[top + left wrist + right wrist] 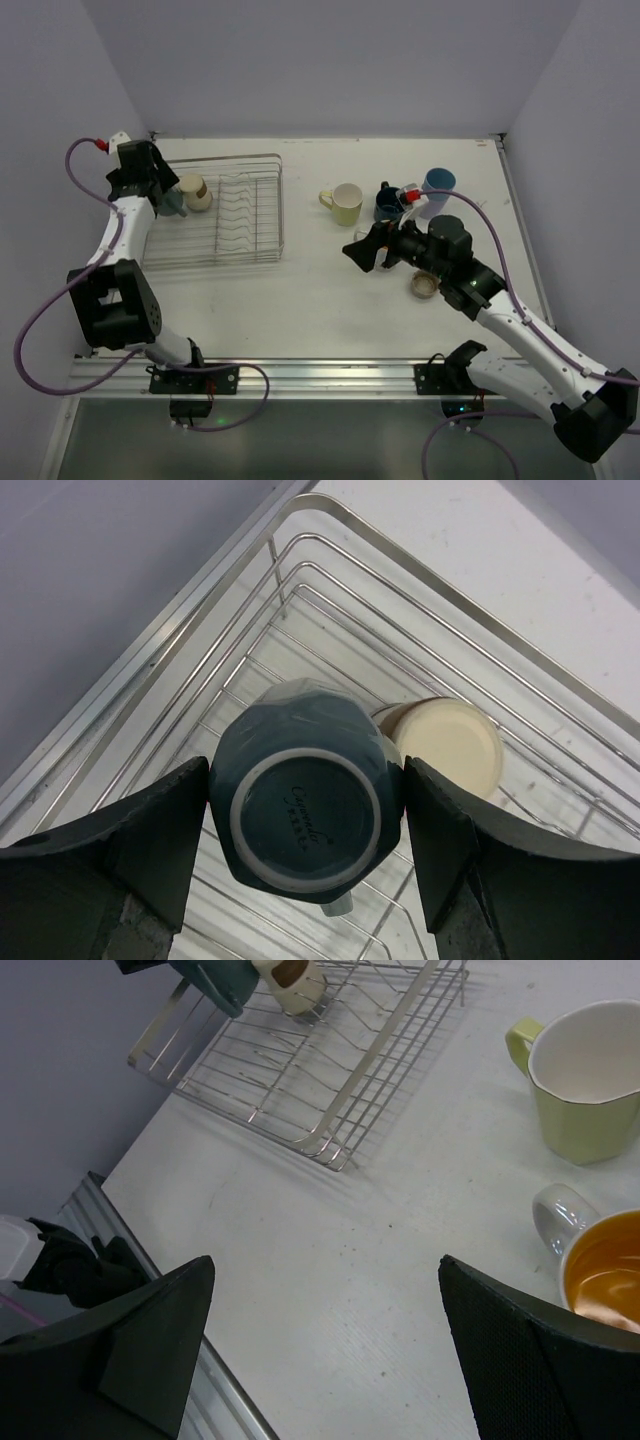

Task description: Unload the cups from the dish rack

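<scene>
The silver wire dish rack (240, 235) stands at the far left. My left gripper (168, 196) is over its far left corner, shut on an upside-down dark teal cup (305, 800), with a finger against each side. A tan cup (450, 745) sits in the rack right beside it. My right gripper (365, 250) is open and empty over the bare table (330, 1260) at mid-table. A pale yellow mug (345, 203), a navy cup (390, 203) and a light blue cup (437, 185) stand on the table. A white mug with an orange inside (600, 1260) is by my right arm.
The rack's upright tines (235, 215) run down its middle. The rack's near corner (335, 1155) lies left of my right gripper. A metal rail (300, 375) edges the table's front, and walls close the back and sides.
</scene>
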Available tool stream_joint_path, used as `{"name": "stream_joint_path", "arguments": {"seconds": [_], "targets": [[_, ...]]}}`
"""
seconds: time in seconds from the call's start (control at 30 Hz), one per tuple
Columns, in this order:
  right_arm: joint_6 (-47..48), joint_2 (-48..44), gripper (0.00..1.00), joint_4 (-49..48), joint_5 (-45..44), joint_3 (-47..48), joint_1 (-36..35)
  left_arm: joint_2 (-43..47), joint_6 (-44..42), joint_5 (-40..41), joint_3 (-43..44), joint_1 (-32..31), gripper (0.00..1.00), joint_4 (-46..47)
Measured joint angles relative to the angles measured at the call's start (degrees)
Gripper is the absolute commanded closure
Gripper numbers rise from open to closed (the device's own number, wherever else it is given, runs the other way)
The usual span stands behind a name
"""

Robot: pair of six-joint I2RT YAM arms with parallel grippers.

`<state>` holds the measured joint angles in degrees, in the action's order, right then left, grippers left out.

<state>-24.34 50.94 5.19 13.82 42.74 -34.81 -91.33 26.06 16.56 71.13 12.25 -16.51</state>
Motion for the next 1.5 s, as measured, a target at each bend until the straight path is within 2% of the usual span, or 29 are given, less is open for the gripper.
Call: {"name": "stream_joint_path", "arguments": {"seconds": [0.33, 0.67, 1.0, 1.23, 1.37, 1.47, 1.5], "targets": [[-4.24, 0.46, 0.04, -3.23, 1.38, 0.74, -2.73, 14.49, 4.26, -4.52, -5.88, 0.00, 1.00, 1.03], [-15.26, 3.76, 0.03, -16.33, 2.25, 0.66, -5.77, 33.42, 13.55, -21.18, -17.42, -2.95, 1.00, 4.42], [-26.34, 12.33, 0.02, -27.67, -1.07, -1.33, -9.57, 41.48, 28.48, -40.87, -34.69, -12.22, 1.00, 22.18], [-33.29, 16.02, 0.02, -32.94, -2.82, -4.28, -9.81, 42.60, 37.35, -46.90, -42.34, -17.66, 1.00, 34.93], [-35.74, 16.74, 0.06, -35.15, -3.41, -5.29, -9.88, 42.93, 40.52, -47.95, -44.52, -20.70, 1.00, 40.61], [-36.72, 17.57, 0.16, -37.05, -3.37, -5.31, -10.03, 42.93, 42.45, -48.59, -45.86, -23.74, 1.00, 44.22], [-37.05, 17.86, 0.23, -37.77, -3.34, -5.31, -10.12, 42.86, 42.91, -48.76, -46.25, -24.74, 1.00, 45.29]]}}
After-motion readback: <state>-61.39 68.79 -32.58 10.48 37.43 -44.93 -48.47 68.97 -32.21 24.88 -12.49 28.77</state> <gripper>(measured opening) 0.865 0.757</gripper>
